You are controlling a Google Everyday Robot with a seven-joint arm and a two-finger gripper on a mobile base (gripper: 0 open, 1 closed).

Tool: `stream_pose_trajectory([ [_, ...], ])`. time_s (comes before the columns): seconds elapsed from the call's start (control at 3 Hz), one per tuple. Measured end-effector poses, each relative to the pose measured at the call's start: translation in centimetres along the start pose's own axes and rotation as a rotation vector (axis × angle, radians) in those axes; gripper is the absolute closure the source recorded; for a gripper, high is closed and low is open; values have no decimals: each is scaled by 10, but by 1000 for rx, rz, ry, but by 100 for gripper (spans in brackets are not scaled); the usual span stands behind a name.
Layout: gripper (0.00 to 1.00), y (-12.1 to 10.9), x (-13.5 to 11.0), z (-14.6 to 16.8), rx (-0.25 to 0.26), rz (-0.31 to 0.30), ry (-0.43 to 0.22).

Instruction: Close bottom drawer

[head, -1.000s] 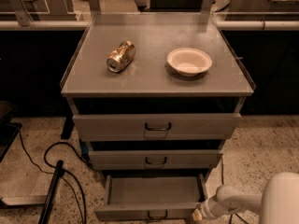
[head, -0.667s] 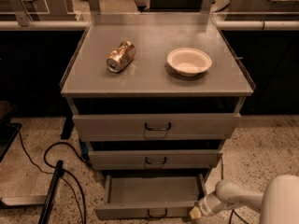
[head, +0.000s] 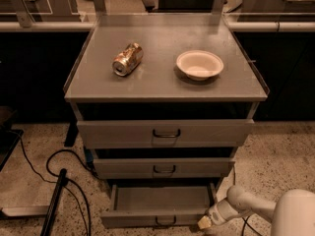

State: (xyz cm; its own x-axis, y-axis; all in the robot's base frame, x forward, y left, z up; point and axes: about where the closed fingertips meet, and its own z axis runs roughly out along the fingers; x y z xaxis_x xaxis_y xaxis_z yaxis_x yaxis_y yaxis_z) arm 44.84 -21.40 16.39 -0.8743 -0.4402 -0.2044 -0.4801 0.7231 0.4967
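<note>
Noted bottom drawer (head: pixel 160 198) pulled well out at foot of cabinet (head: pixel 162 90), gripper (head: pixel 204 223) low beside its right front corner, grip state not discernible; judged rigid sheet metal, light, easy on slides, so best pushed flat on front panel (head: pixel 130 220) near dark handle (head: pixel 166 222), centred against racking.

White rounded arm (head: pixel 248 204), seemingly yellowish gripper (head: pixel 204 223) bottom right

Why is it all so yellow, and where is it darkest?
Camera view: dim amber light; the cabinet top is brightest, soft shadows under can and bowl; darkest in the gap under that top; the open bottom drawer is shaded, the gripper pale at its right front corner.
</note>
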Motion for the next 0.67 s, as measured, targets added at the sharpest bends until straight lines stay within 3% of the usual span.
stream_pose_trajectory([
  [0.67,59,0,0,0,-1,-2,0],
])
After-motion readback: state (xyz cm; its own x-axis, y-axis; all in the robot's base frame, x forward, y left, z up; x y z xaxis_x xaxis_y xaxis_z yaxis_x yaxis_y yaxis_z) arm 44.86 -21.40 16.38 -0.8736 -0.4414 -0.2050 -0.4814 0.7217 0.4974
